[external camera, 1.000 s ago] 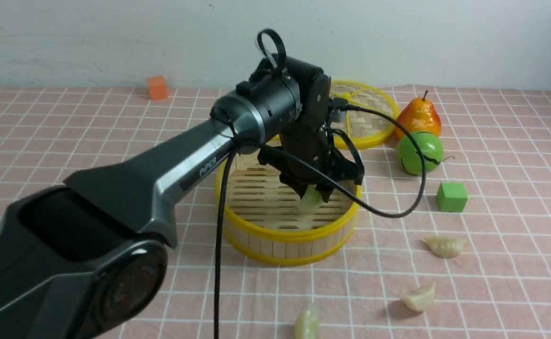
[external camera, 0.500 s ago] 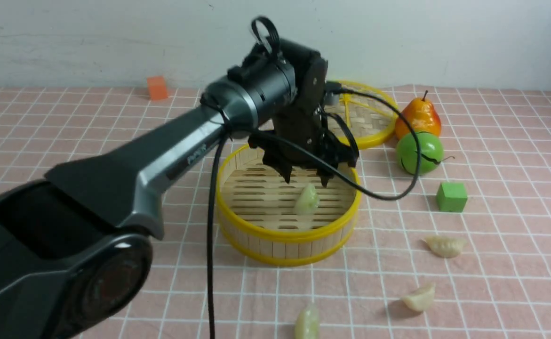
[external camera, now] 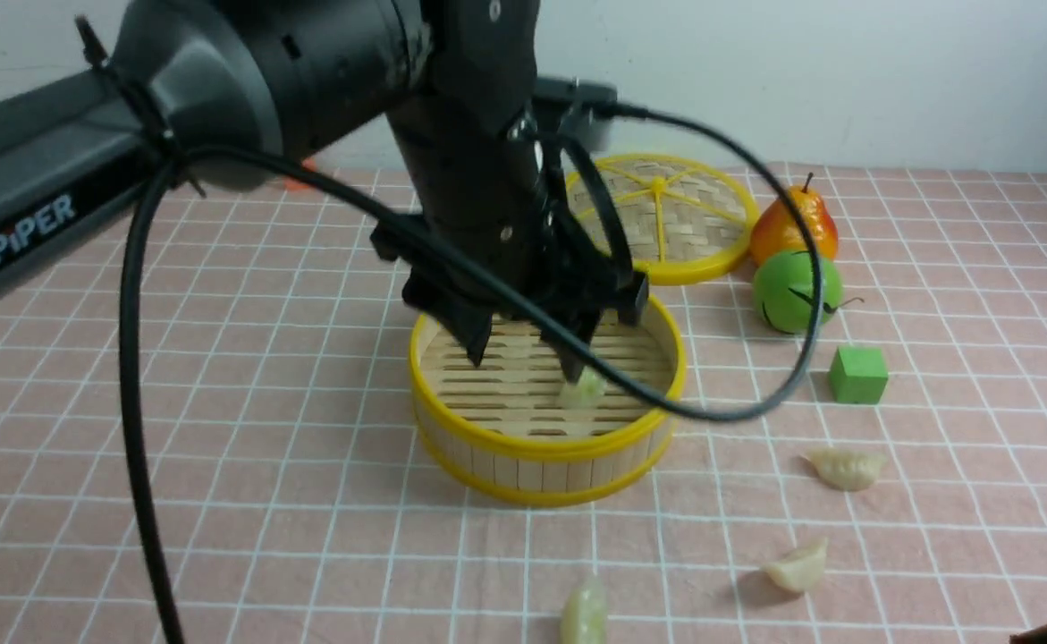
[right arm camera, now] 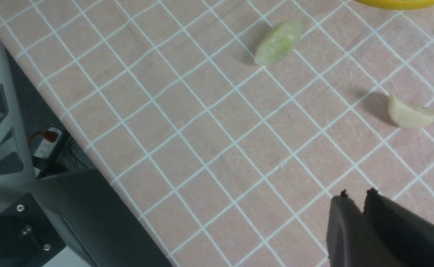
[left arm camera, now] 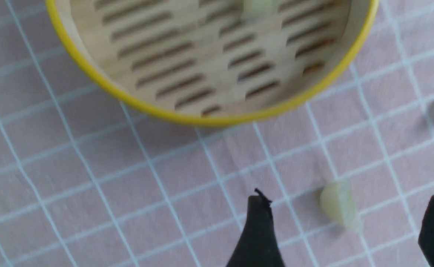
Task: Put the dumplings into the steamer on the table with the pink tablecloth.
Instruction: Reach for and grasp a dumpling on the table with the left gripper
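Right gripper [right arm camera: 357,193]: fingertips a sliver apart, nothing between them, over bare cloth. Pink tablecloth [external camera: 326,528]: matte fabric, thin white grid, light wrinkles.

Nearest dumpling [external camera: 584,613]: pale green glossy crescent, on the cloth in front of the steamer. Second dumpling [external camera: 797,566]: cream, smooth curved back, pointed tip up, farther right. Third dumpling [external camera: 845,468]: cream, pleated edge, lying beyond the second one, near the green block.

Left gripper [external camera: 526,362]: black, blurred, jaws spread wide, released, holding nothing. Hangs above the table, nearer the camera than the steamer; no contact visible. Black cable loops off its arm.

Steamer [external camera: 550,449]: round shallow bamboo basket, yellow rims top and bottom, vertical-slat wall, slotted pale floor. Fourth dumpling [external camera: 583,391]: light green, sits on that floor, right of centre, partly hidden by a finger. So one in, three on cloth.

Green block [external camera: 858,374]: plain cube, right of the steamer. Green round fruit [external camera: 797,292]: glossy, dark crack-like line. Pear [external camera: 796,224]: shiny orange-red, just behind it. Lid [external camera: 662,219]: flat woven disc, yellow rim and spokes, behind the steamer. Orange block [external camera: 299,176]: mostly hidden by the arm. Wall [external camera: 845,80]: pale, smooth.
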